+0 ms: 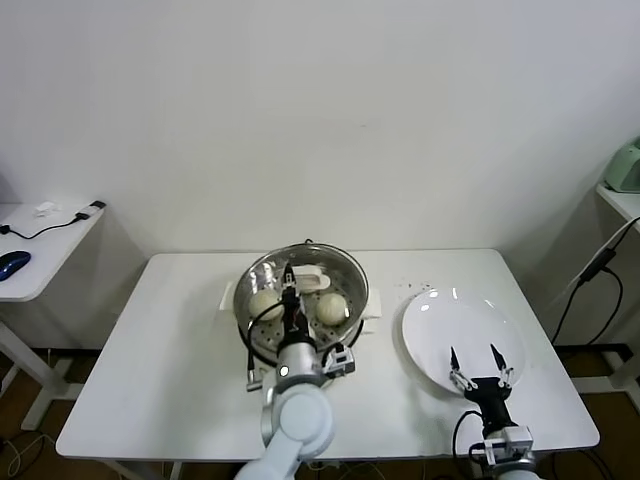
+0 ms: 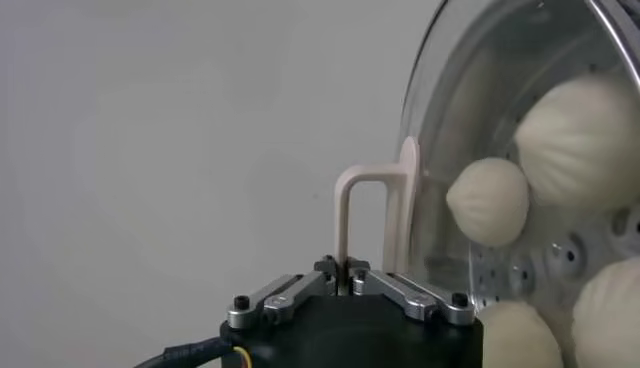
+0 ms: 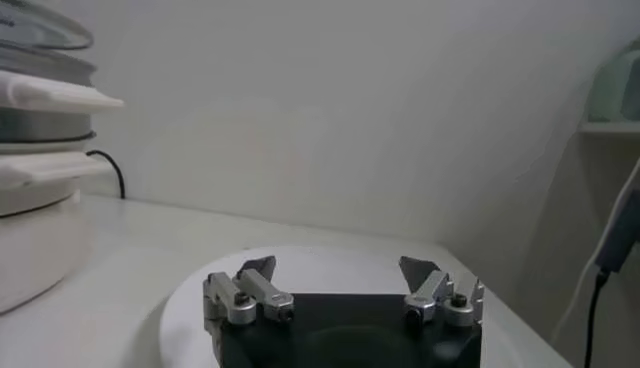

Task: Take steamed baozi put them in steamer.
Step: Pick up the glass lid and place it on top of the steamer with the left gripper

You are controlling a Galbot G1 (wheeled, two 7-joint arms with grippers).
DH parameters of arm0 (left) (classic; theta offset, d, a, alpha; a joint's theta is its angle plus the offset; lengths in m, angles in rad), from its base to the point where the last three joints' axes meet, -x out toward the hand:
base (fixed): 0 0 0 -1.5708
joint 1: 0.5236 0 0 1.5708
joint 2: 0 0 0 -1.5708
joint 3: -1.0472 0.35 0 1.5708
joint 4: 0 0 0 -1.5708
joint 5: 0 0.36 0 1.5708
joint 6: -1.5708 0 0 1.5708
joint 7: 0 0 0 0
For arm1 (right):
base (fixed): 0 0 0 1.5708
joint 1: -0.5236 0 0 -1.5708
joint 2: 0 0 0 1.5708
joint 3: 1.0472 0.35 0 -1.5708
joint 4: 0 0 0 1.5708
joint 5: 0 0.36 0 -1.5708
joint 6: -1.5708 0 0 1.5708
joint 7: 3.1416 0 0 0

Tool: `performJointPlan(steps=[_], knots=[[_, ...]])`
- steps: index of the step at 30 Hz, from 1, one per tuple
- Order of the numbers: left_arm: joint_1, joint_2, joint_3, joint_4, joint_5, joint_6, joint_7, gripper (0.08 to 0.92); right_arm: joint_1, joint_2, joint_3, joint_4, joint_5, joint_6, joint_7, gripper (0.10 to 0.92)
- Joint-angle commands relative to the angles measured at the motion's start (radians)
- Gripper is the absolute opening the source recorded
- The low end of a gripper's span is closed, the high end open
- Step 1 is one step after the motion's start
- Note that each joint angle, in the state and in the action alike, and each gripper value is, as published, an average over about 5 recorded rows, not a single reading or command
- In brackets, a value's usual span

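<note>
The left gripper (image 1: 288, 272) hangs over the steamer (image 1: 256, 279), fingers pinched tight on the glass lid's handle (image 2: 366, 215) — the lid (image 2: 450, 130) appears roughly level. Baozi (image 1: 332, 308) sit inside the pot; the right gripper (image 1: 478, 362) waits spread wide and empty over the plate (image 1: 440, 320).

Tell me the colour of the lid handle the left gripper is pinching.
Pale cream-beige handle, clearest in the left wrist view, pinched by the left gripper.

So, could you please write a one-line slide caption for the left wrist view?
Left gripper shut on the glass lid's handle, holding the lid over baozi in the steamer.
</note>
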Motion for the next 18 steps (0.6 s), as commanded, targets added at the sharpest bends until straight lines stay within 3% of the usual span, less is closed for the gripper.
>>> performJointPlan(steps=[1, 15, 18], knots=[[-0.002, -0.014, -0.002, 0.047, 0.042, -0.005, -0.006, 0.139, 0.004, 0.001, 0.003, 0.001, 0.000, 0.013, 0.007, 0.823], [0.001, 0.000, -0.014, 0.059, 0.047, -0.019, -0.021, 0.139, -0.011, 0.006, 0.010, 0.000, -0.002, 0.044, 0.005, 0.823], [0.002, 0.001, -0.007, 0.047, 0.046, -0.024, -0.022, 0.170, -0.011, 0.007, 0.009, 0.002, -0.005, 0.044, 0.004, 0.823]])
